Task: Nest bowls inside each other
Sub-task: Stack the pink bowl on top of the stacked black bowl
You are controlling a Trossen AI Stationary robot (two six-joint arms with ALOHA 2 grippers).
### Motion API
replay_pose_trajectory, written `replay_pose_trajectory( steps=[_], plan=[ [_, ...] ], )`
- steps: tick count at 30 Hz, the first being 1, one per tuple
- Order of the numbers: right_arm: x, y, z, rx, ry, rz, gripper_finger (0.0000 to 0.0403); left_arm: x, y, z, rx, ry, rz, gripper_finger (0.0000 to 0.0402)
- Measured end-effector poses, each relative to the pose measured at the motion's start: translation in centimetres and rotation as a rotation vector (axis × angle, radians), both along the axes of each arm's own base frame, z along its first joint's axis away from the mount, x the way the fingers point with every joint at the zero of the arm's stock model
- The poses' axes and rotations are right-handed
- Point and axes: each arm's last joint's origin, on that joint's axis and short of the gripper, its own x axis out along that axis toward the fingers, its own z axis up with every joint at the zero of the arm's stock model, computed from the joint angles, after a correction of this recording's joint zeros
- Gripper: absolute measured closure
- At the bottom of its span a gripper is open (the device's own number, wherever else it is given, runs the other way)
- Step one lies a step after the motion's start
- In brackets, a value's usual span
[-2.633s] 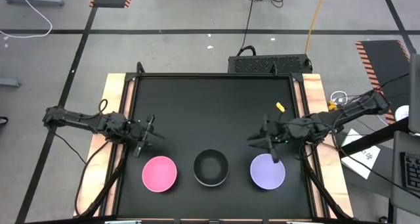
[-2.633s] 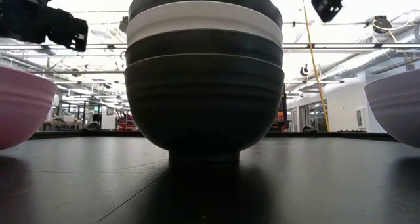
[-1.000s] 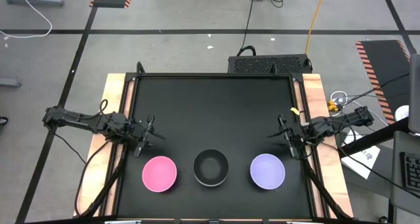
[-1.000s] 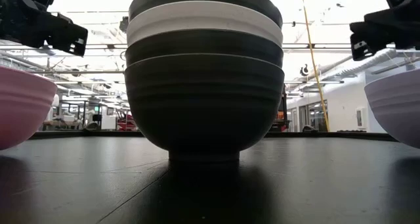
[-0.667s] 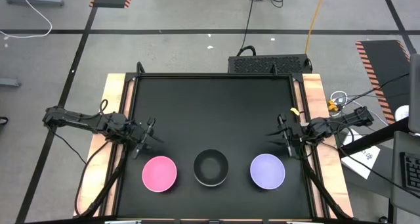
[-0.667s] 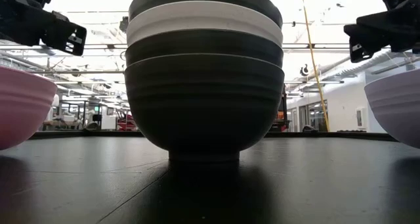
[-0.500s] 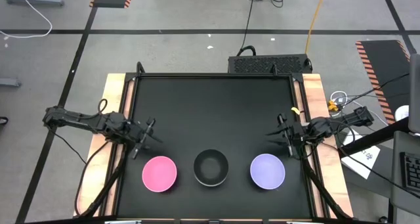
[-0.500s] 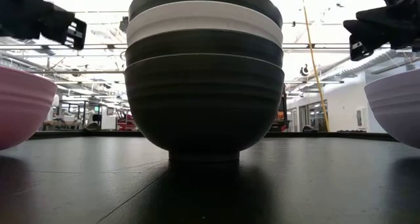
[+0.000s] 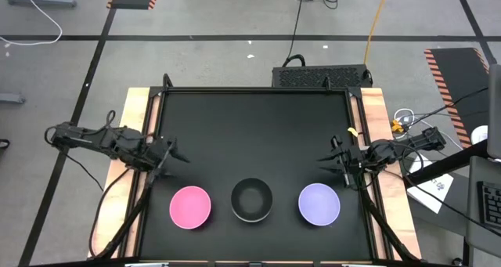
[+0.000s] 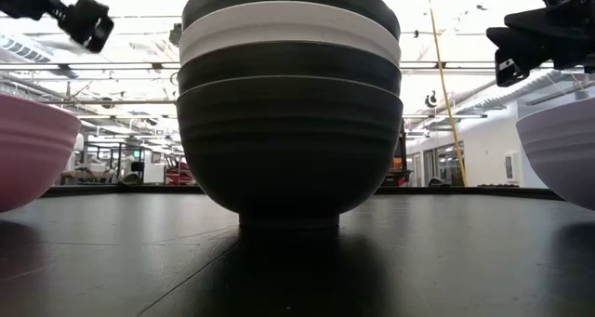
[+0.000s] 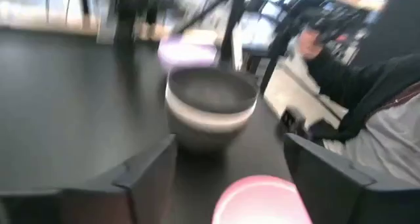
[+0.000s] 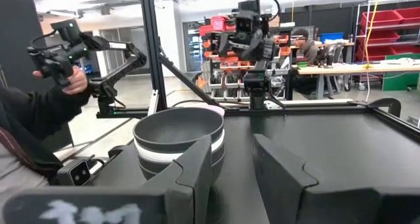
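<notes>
Three black bowls and one white bowl sit nested in a stack [image 9: 251, 200] [image 10: 290, 103] near the table's near edge, resting on the bottom black bowl's foot. The pink bowl [image 9: 190, 207] stands alone to the stack's left and the lavender bowl [image 9: 319, 203] alone to its right. My left gripper [image 9: 167, 158] [image 11: 230, 145] is open, above the table on the far-left side of the pink bowl [image 11: 259, 198]. My right gripper [image 9: 333, 160] [image 12: 233, 145] is open, hovering just beyond the lavender bowl near the table's right edge and facing the stack [image 12: 178, 137].
A small yellow tag is on my right arm. The far half of the black table top [image 9: 250, 126] holds no objects. A person in a dark sleeve [image 12: 39, 106] with a hand controller sits beyond the near edge.
My left gripper has risen and drawn a little toward the table's far-left, turning as it went; its wrist view is blurred by the motion. The bowls have stayed where they were.
</notes>
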Motion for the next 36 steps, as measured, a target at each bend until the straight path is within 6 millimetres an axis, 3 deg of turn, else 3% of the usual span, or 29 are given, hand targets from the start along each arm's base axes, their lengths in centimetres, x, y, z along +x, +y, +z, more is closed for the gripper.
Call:
replay_pose_trajectory(
  steps=[4,8,13,21,36],
  plan=[
    [0.0,0.0,0.0,0.000,0.000,0.000,0.0298,0.0,-0.1,0.0,-0.101,0.190,0.040,0.0061],
    [0.0,0.0,0.0,0.007,0.001,0.001,0.0298,0.5,-0.6,-0.7,-0.183,0.344,0.036,0.0041],
    [0.0,0.0,0.0,0.037,0.006,0.004,0.0298,1.4,-1.3,-1.7,-0.264,0.514,0.042,0.0057],
    [0.0,0.0,0.0,0.048,0.008,0.005,0.0298,2.2,-1.8,-2.4,-0.330,0.624,0.090,0.0089],
    [0.0,0.0,0.0,0.058,0.010,0.011,0.0298,2.3,-2.9,-3.2,-0.370,0.757,0.119,0.0094]
  ],
)
